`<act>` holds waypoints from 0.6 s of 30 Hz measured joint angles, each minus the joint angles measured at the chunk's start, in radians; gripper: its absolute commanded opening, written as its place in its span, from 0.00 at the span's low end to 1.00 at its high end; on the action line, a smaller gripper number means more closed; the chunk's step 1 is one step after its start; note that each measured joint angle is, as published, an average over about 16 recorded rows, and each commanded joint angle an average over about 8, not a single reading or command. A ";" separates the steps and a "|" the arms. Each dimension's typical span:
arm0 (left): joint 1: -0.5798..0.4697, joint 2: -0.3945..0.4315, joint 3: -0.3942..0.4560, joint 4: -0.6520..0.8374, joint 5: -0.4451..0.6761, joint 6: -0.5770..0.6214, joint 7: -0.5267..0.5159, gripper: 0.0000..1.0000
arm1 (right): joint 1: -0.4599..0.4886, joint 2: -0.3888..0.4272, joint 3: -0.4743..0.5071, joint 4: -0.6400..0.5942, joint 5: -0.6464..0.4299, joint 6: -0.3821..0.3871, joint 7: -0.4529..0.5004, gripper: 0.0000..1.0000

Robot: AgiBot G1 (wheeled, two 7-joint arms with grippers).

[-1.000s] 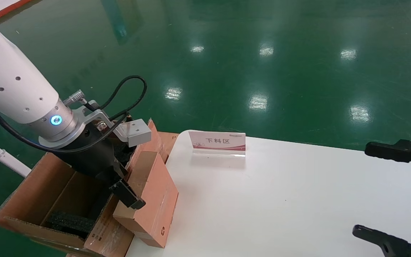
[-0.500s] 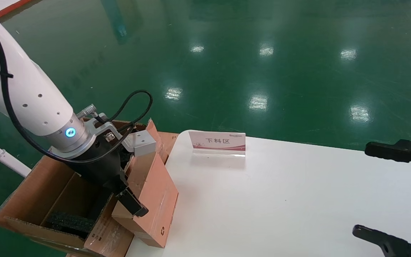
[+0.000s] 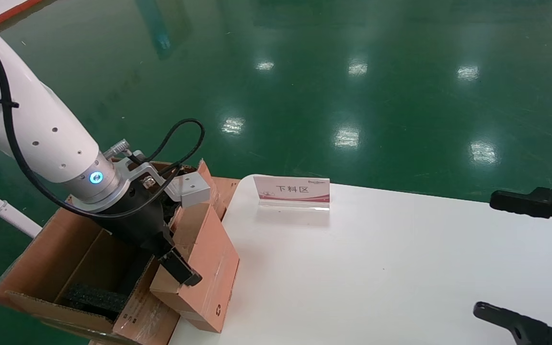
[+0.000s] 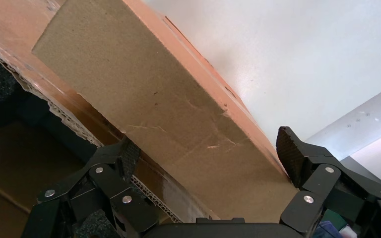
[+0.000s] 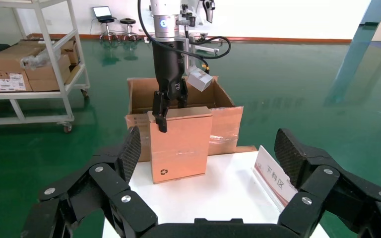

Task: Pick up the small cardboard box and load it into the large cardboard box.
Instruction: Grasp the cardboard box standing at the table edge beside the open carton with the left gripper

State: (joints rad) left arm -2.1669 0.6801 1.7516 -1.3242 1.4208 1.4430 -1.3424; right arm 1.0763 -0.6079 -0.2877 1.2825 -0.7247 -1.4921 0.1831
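Our left gripper (image 3: 173, 261) sits at the top edge of the small box (image 3: 206, 268), its fingers (image 4: 127, 154) set either side of the narrow top face. In the left wrist view the pads look spread a little wider than the cardboard, so we judge them straddling the box, not yet clamped; the contact itself is hard to read from here, and one pad may be touching.

Compared with a second ago, our left arm has come a little lower, and in the last half second it has barely moved. The small box has not shifted: it stands on edge at the table (image 3: 376, 268) corner, upright beside the flap of the large box (image 3: 65, 249), recycling mark near its lower corner.

We read this as the end of the approach: the gripper has settled into grasp position and the next move calls for closing on the top edge, then lifting up and across the flap. Nothing is loaded yet. The large box stands open beside the table, black foam (image 3: 95, 297) visible inside. The closeness of the flap is the risk, since the small box could slip or drag the flap as it rises.

Our right gripper (image 3: 520, 261) is parked at the far side of the table, fingers wide apart. A sign (image 3: 292, 190) stands at the table's back edge.
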 measured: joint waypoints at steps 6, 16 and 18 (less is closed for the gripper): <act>-0.001 0.001 -0.001 0.000 0.000 0.002 -0.001 0.00 | 0.000 0.000 0.000 0.000 0.000 0.000 0.000 0.02; -0.002 0.002 -0.001 0.000 0.002 0.007 -0.002 0.00 | 0.000 0.000 0.000 0.000 0.000 0.000 0.000 0.00; -0.002 0.002 0.000 0.000 0.003 0.008 -0.002 0.00 | 0.000 0.000 0.000 0.000 0.000 0.000 0.000 0.00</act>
State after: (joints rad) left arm -2.1686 0.6823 1.7511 -1.3241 1.4234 1.4506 -1.3446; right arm 1.0764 -0.6079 -0.2878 1.2825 -0.7246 -1.4920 0.1832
